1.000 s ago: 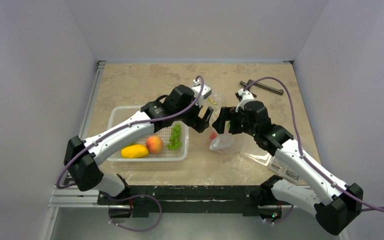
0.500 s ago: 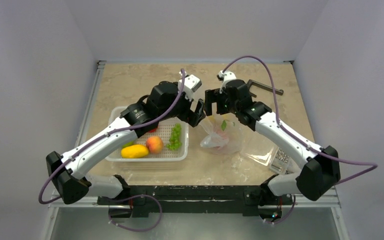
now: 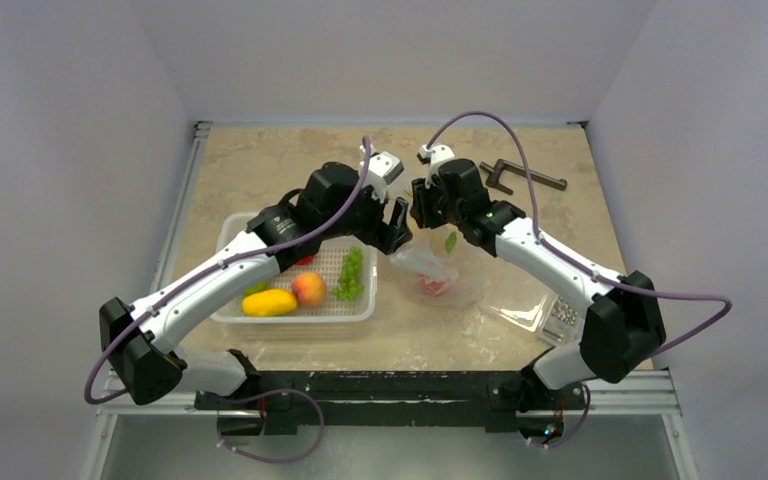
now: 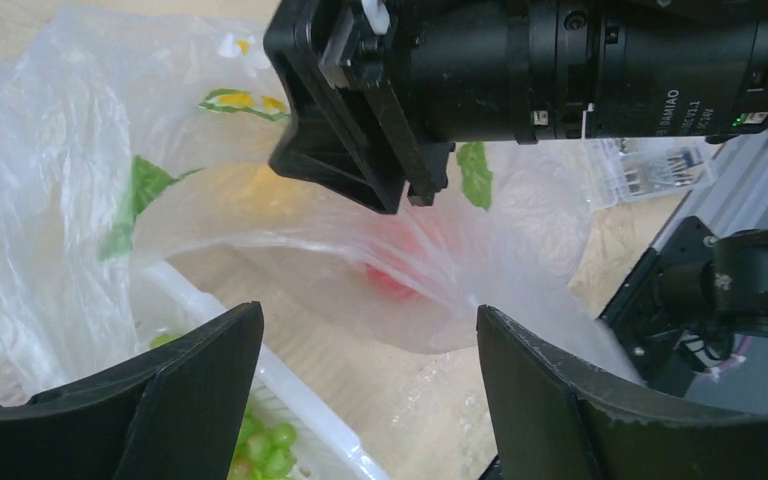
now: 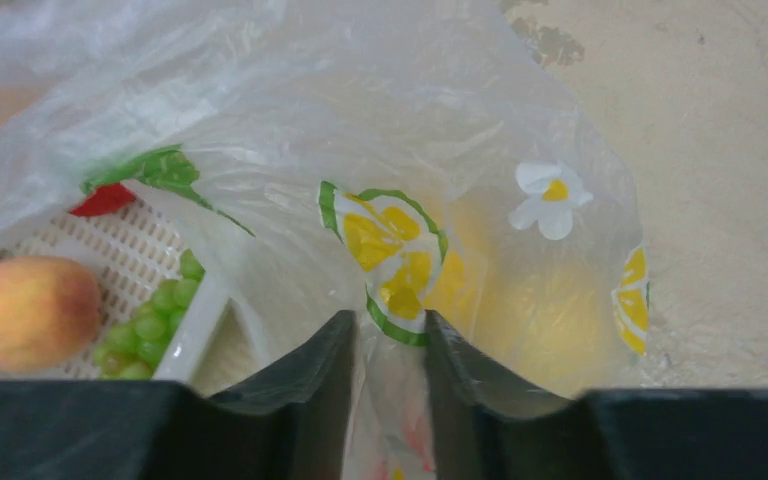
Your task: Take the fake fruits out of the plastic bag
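Observation:
The plastic bag point(image 3: 442, 268) hangs crumpled in the middle of the table, its top edge lifted. My right gripper point(image 3: 421, 208) is shut on a fold of the lemon-printed bag film point(image 5: 360, 120), which runs between its narrow jaws point(image 5: 390, 335). A red fruit point(image 3: 432, 287) shows blurred through the film point(image 4: 390, 272), and a yellowish fruit point(image 5: 530, 310) glows through it on the right. My left gripper point(image 3: 397, 226) stands open just left of the bag. Its jaws point(image 4: 370, 335) are wide apart, with the film hanging ahead of them and nothing between them.
A white mesh basket point(image 3: 230, 300) lies left of the bag with a mango point(image 3: 269, 302), a peach point(image 3: 309, 289) and green grapes point(image 3: 350, 272). A clear box of screws point(image 3: 563, 313) sits at the near right. A black tool point(image 3: 522, 176) lies far right.
The right jaws have closed on the bag's top after moving away from me. The left jaws have narrowed a little. The right arm has reached farther across the table.

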You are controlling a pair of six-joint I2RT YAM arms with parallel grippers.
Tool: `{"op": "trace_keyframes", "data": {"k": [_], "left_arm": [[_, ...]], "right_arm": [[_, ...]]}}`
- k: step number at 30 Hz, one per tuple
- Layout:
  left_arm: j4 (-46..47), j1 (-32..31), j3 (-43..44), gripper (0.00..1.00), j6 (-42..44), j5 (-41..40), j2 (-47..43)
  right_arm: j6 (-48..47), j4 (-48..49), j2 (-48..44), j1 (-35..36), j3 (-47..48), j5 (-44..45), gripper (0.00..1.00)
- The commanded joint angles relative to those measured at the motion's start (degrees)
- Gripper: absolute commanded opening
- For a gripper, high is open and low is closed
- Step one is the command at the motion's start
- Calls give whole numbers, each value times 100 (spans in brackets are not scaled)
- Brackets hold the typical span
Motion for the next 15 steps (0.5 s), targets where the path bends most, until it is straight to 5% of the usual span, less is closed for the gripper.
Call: {"op": "trace_keyframes", "data": {"k": [1,7,10,13,15], "left_arm": [[697,3,-356,74,-742,575,-302],[1086,7,-527,58,-1460,1325,167],[1262,6,-730,56,-1745,1292,171],[1426,7,-1016,65,-1975,974,-30],[1584,6,-1235,80,-2172,757,-203]], "right_arm": [[231,510,-410,23,93,-21,22],[554,332,-588,23,79,-302,16],[596,365,-651,22,-31,-315,0],[668,342,-701,21,-31,-286,0],[746,360,-758,21,-39,-275,0]]}}
